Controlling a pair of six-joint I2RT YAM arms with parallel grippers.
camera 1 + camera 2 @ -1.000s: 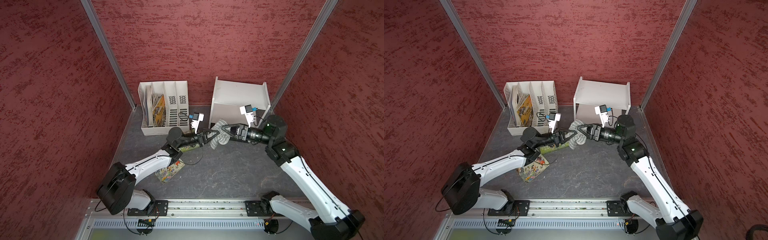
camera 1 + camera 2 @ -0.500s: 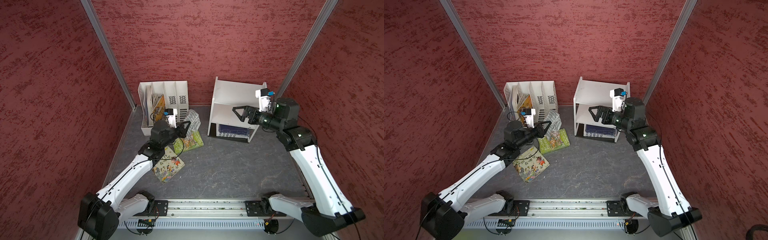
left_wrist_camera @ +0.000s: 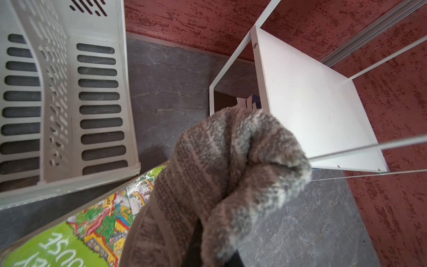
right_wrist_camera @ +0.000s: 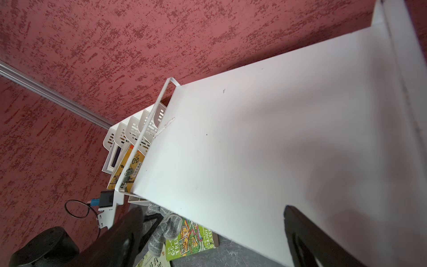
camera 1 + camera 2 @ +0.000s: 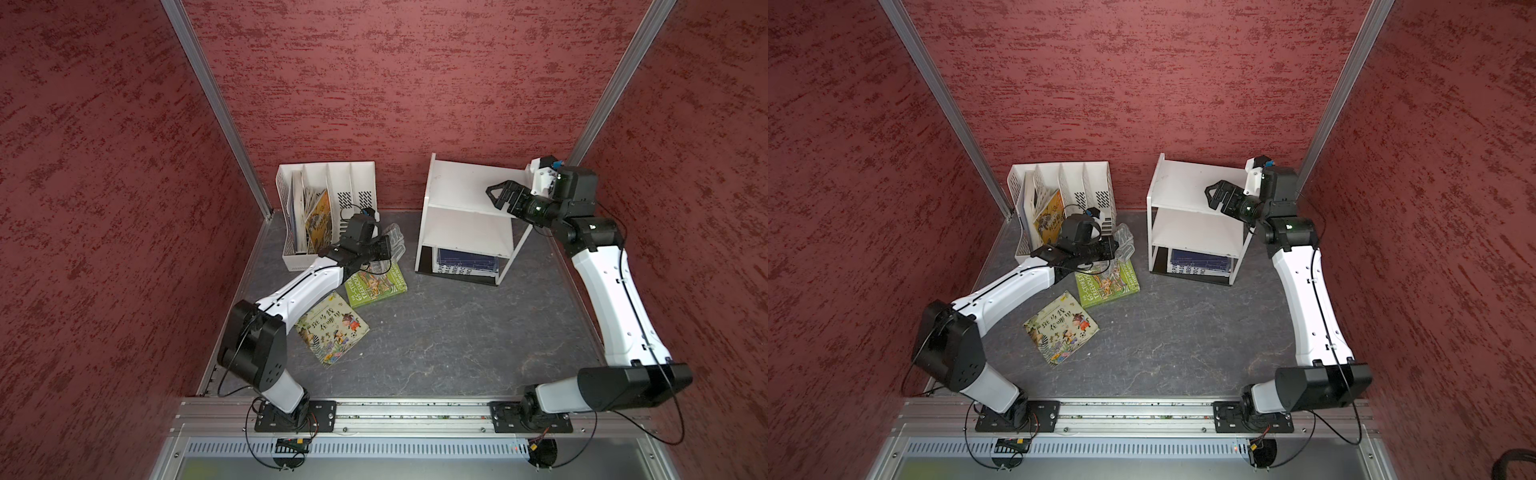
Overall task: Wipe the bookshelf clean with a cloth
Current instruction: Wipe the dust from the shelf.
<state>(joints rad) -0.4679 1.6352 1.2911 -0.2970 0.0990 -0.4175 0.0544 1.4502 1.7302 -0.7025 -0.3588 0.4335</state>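
A: Since a second ago the two arms have separated. Then both pincers met over the middle of the worktop [image 5: 436,332] with the cloth [image 5: 397,239] between them. Now the left pincer [image 5: 380,249] has drawn back toward the file holder [image 5: 361,178], and the right pincer [image 5: 496,194] has gone up over the bookshelf [image 5: 465,183].

B: Where is the cloth now?

A: It is with the left pincer, which is closed tight on it. The cloth sits in a bunch over the edge of the green book [image 5: 376,284], near the file holder and only a little apart from the bookshelf. The right pincer stands wide and holds nothing, above the top board.

B: What could go wrong from here?

A: Probably three things. The bunched cloth offers little flat surface, so a wipe may miss much of a board. A loose end may catch on the thin tube frame [image 3: 233,56]. Also the bookshelf looks light; if nothing steadies it, a push from the side may slide or tilt it.

B: And what do the containers hold?

A: The file holder has books standing in the slots farther from the bookshelf, among them a yellow book [image 5: 318,214]; the slots nearer to it look empty. The lowest tier of the bookshelf holds a blue book [image 5: 465,264] lying flat, and the two upper boards are bare. A picture book [image 5: 332,328] lies loose on the worktop.
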